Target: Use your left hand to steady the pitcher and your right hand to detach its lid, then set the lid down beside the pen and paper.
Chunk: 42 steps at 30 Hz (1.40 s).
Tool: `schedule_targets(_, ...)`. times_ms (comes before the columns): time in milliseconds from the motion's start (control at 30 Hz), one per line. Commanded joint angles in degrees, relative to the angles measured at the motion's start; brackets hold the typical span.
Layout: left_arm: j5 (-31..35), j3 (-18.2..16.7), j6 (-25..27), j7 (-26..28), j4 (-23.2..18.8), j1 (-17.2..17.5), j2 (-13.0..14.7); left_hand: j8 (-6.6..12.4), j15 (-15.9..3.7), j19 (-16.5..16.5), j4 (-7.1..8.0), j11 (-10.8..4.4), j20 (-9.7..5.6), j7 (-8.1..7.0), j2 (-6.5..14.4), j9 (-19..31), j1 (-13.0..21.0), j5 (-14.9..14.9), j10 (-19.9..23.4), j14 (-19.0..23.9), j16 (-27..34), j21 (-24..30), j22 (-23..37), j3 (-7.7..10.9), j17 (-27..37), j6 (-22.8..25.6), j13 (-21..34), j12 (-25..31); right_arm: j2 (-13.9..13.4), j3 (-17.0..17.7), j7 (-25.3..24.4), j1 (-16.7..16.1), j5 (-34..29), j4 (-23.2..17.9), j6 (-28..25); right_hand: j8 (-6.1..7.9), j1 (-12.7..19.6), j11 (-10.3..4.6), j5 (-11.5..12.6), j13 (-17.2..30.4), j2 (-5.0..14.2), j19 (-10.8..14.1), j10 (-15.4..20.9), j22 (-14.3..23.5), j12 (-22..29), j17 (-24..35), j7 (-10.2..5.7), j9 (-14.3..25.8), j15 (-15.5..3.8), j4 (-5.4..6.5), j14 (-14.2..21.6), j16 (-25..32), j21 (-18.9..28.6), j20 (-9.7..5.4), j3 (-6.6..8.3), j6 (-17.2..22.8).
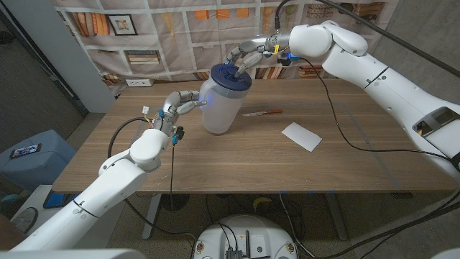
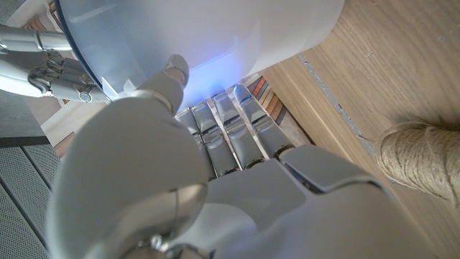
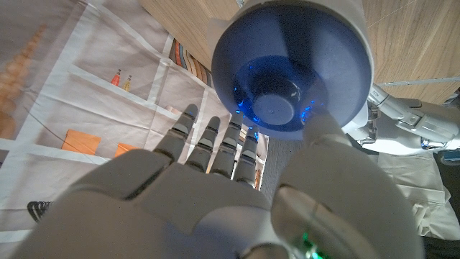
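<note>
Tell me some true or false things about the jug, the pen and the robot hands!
1. The blue lid sits on the pitcher. True.
2. The left robot hand is at the pitcher's side. True.
3. The pen lies on top of the paper. False: they lie apart on the table.
4. The right robot hand is down on the table. False: it is up at the lid.
5. The pitcher has tipped over. False: it stands upright.

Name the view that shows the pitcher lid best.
The right wrist view: the blue lid faces the camera, knob and rim plain. The head view shows it small, partly behind the right hand; the left wrist view catches its rim.
</note>
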Motion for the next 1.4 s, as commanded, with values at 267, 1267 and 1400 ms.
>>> schedule_targets(267, -0.01, 0.04, -0.20, -0.03, -0.19, 0.00, 0.05, 0.26, -5.43, 0.50, 0.15, -0.08, -8.39, 1.74, 0.55, 0.24, -0.41, 0.36, 0.61, 0.81, 0.35, -0.27, 0.16, 0.40, 0.16, 2.08, 0.13, 0.18, -0.18, 0.74, -2.37, -1.57, -0.88, -0.19, 0.54, 2.50, 1.29, -1.79, -1.48, 0.04, -0.71, 1.26, 3.51, 0.17, 0.55, 0.42, -0.56, 0.46, -1.60, 0.44, 2.24, 1.40, 0.27, -0.33, -0.26, 4.80)
schedule_targets(1267, 0.19, 0.67, -0.27, 0.03, -0.30, -0.11, -0.17, 0.23, -5.39, 0.65, 0.28, 0.02, -8.33, 1.78, 0.82, 0.30, -0.71, 0.36, 1.01, 1.29, 0.40, -0.27, 0.14, 0.44, 0.19, 2.21, 0.17, 0.18, -0.04, 0.42, -3.24, -2.09, -2.99, -0.38, 0.54, 4.48, 6.32, -5.84, -2.73, -0.08, -0.34, 3.06, 9.16, 0.16, 0.62, 0.94, -3.81, 0.53, -4.52, 0.05, 5.23, 3.49, 0.25, -1.71, 0.07, 8.23)
schedule_targets(1400, 0.19, 0.73, -0.34, 0.04, -0.29, -0.07, -0.23, 0.22, -5.49, 0.68, 0.22, -0.03, -8.32, 1.86, 0.82, 0.31, -0.68, 0.37, 1.01, 1.32, 0.39, -0.27, 0.14, 0.46, 0.18, 2.22, 0.18, 0.16, 0.00, 0.55, -3.63, -2.28, -3.00, -0.36, 0.73, 5.62, 6.80, -6.10, -3.07, -0.02, -0.39, 3.34, 10.40, 0.17, 0.58, 1.15, -4.15, 0.60, -4.74, 0.44, 5.79, 4.03, 0.21, -1.85, -0.30, 10.48)
